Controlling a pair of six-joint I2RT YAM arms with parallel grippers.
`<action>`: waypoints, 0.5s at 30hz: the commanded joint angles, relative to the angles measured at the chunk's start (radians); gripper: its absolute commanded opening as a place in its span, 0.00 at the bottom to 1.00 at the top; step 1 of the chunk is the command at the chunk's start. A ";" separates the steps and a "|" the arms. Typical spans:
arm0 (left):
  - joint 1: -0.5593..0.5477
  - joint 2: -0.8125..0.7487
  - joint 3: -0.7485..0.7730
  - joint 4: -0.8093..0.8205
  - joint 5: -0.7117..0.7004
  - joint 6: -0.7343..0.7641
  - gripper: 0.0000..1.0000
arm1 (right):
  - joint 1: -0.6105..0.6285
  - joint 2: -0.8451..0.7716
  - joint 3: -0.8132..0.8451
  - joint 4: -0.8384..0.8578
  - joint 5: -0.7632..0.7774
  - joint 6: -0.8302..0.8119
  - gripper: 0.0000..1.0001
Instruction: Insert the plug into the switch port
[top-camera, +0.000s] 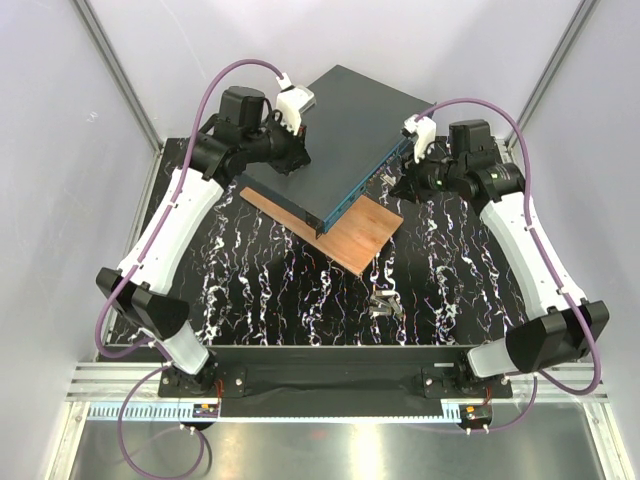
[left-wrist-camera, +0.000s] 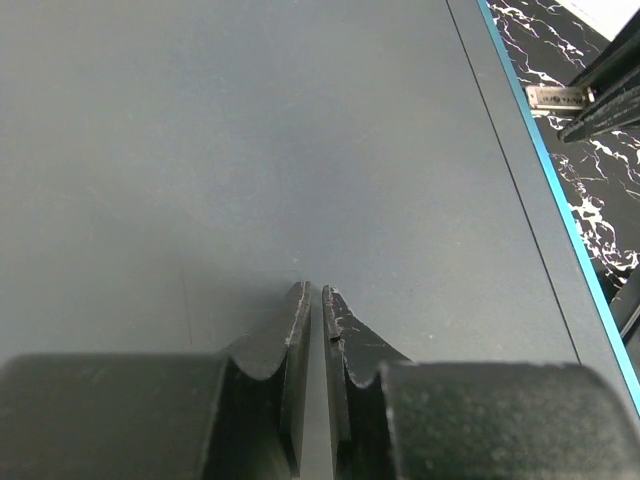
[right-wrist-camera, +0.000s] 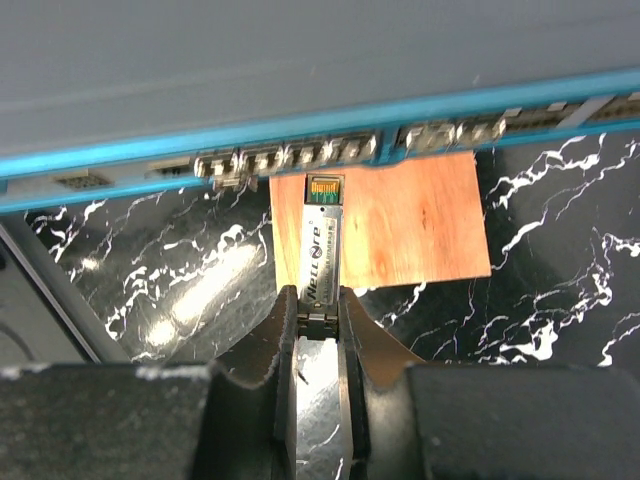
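- One plug (right-wrist-camera: 322, 240) clamped in right gripper (right-wrist-camera: 318, 305) jaws; long axis points far, toward switch (right-wrist-camera: 300, 70) ports (right-wrist-camera: 300, 155) just beyond its tip;
- left gripper (left-wrist-camera: 315, 295) jaws nearly together, empty, over switch top.

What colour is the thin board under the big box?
The thin wooden board is reddish-brown, clearest in the right wrist view.

Switch (top-camera: 340, 130) dark grey-teal top, teal front; board (top-camera: 365, 235) brown wood; table (top-camera: 270, 290) black, white-veined; plug (right-wrist-camera: 322, 250) silver.

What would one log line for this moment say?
right end effector: shut on plug, tip just short of switch ports | left end effector: shut, over switch top
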 joint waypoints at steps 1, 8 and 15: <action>-0.003 0.004 0.054 0.027 -0.021 0.014 0.14 | 0.008 0.023 0.066 0.016 -0.027 0.033 0.00; -0.003 -0.002 0.040 0.035 -0.022 0.011 0.13 | 0.025 0.036 0.087 -0.013 -0.035 0.039 0.00; -0.005 -0.003 0.038 0.038 -0.021 0.008 0.12 | 0.060 0.019 0.081 -0.015 -0.027 0.054 0.00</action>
